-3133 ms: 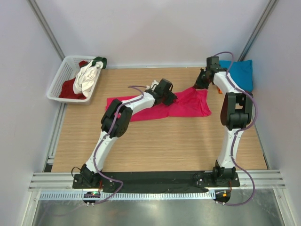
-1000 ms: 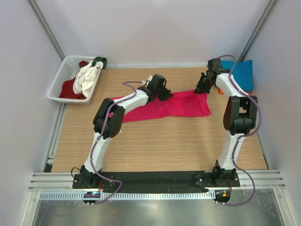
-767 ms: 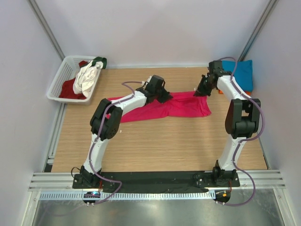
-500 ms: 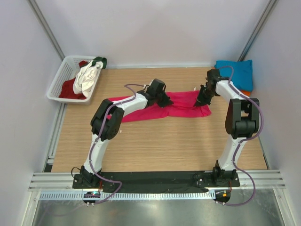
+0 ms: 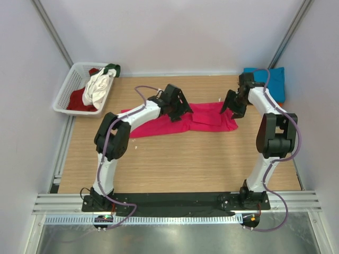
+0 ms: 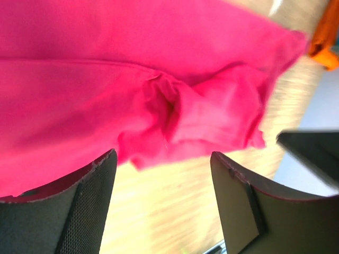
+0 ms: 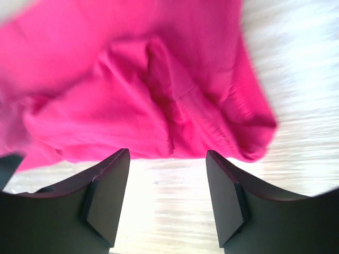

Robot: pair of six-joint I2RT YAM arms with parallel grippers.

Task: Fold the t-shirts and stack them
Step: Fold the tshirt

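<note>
Both grippers have let go within the last second and the far edge they were carrying now lies dropped over the magenta-pink t-shirt (image 5: 206, 116), which has gone from a broad spread to a narrower band. The right arm has also drawn back toward the shirt, uncovering more of the teal-blue t-shirt (image 5: 273, 82) in the far right corner. The left gripper (image 6: 163, 174) hangs with its fingers apart and nothing between them, rumpled pink cloth just beyond the tips. The right gripper (image 7: 167, 159) is likewise spread and empty above the shirt's right end. The shirt lies flat on the wooden table (image 5: 185, 164), its long axis running left to right across the far half. In the top view the left gripper sits over its middle, at the far edge, and the right gripper over its right end. The shirt's left end stretches out past the left gripper, so that arm is the nearer one to it. Any fold across the length would probably turn on carrying one end along that axis onto the other. A scrap of orange cloth (image 6: 324, 38) shows past the shirt's right end in the left wrist view. The white lattice basket (image 5: 64, 94) at the far left holds a white t-shirt (image 5: 98, 87), a dark red one (image 5: 79, 100) and a green one (image 5: 112, 68), all crumpled and not yet folded.
</note>
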